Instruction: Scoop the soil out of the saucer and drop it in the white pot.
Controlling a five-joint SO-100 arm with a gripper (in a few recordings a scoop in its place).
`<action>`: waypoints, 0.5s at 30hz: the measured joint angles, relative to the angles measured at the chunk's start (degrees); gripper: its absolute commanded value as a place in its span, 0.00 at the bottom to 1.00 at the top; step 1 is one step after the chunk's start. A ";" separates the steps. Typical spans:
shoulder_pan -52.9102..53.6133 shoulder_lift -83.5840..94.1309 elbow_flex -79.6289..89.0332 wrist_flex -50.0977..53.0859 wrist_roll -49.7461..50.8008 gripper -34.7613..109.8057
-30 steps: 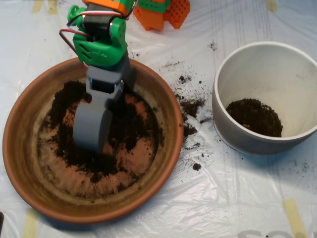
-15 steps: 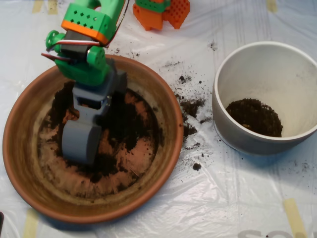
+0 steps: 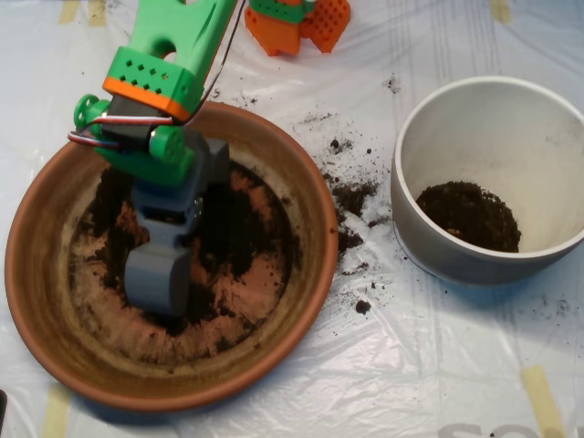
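Observation:
The terracotta saucer [image 3: 321, 239] lies at the left on the plastic sheet. Dark soil [image 3: 245, 233] is spread in a patchy layer over its floor, with bare orange showing through. My grey scoop [image 3: 157, 279] is down in the saucer's left half, its tip resting in the soil, and the green and orange arm [image 3: 160, 87] reaches in from the top. The white pot [image 3: 440, 254] stands to the right, apart from the saucer. A clump of soil [image 3: 468, 215] lies in the bottom of the pot.
Spilled soil crumbs [image 3: 351, 197] lie on the sheet between saucer and pot. An orange and green printed part [image 3: 299, 23] sits at the top edge. Yellow tape strips [image 3: 543, 397] hold the sheet down near the corners.
The arm has swung left and lowered further into the saucer. The scoop has slid down-left through the soil, uncovering more orange floor where it was.

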 measured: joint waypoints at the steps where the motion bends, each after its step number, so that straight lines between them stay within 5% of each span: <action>1: 0.00 -0.09 -0.26 -0.18 -0.09 0.58; 5: 0.00 0.00 -2.90 -1.05 -0.62 0.48; 15: 1.05 6.86 5.45 -6.68 -2.20 0.47</action>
